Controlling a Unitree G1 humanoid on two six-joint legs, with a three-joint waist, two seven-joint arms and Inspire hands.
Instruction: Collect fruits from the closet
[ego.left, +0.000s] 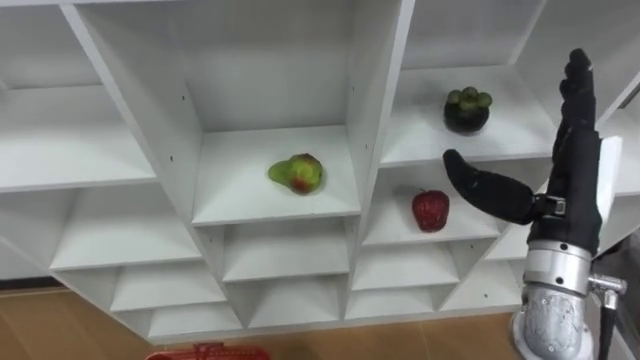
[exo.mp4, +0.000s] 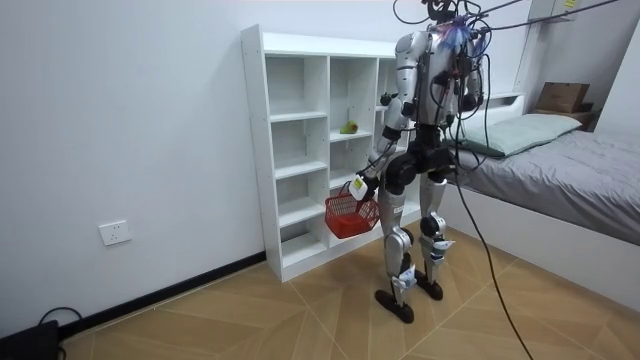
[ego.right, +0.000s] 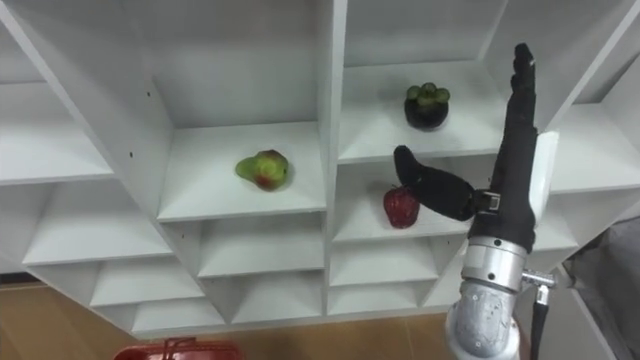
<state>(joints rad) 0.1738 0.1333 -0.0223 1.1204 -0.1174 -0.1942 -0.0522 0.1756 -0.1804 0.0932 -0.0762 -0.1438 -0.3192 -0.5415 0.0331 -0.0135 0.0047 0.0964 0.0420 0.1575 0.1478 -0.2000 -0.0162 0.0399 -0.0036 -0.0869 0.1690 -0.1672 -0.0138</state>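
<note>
Right hand (ego.left: 572, 190), left eye view: raised, fingers straight, thumb spread toward 9 o'clock, holding nothing. Red fruit (ego.left: 431, 210) lies near the thumb at 8 o'clock; dark fruit (ego.left: 467, 110) at 10 o'clock, one level up; green-red fruit (ego.left: 297, 173) in the next compartment of the closet (ego.left: 372, 120), at 9 o'clock. Reach palm-first and close round the dark fruit without pushing it rearward. Room view: red basket (exo.mp4: 350, 215) hangs at the left hand (exo.mp4: 358, 188); its grip cannot be told.
</note>
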